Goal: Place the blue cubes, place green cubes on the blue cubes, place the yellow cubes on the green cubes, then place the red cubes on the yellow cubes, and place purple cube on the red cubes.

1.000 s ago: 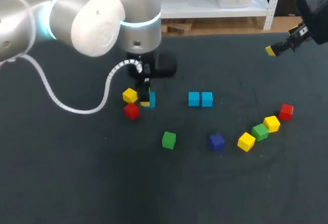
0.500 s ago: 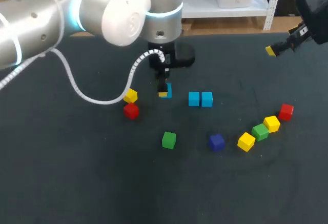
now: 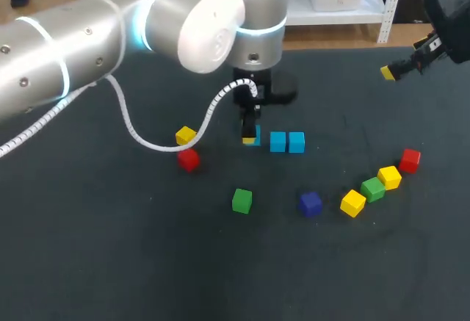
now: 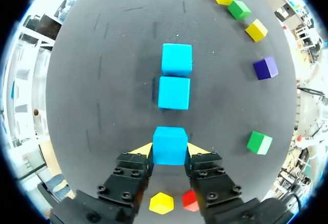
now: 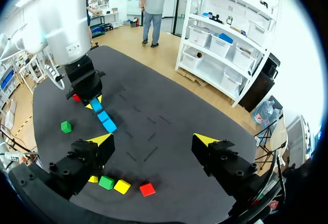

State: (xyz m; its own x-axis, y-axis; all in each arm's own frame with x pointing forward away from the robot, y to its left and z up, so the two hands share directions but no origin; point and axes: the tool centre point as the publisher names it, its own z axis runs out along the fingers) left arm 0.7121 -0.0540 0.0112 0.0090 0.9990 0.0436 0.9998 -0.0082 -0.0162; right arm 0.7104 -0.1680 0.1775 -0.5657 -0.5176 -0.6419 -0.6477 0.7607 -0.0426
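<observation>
Left gripper pinching a light blue cube, in line with 2 more light blue cubes.
From the head camera the gripper hides nearly all of the held cube; whether it touches the table is unclear. Right gripper hangs spread, empty, far right.

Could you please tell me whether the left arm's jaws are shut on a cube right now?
Shut: both yellow-tipped jaws press the light blue cube from opposite sides in the left wrist view.
</observation>
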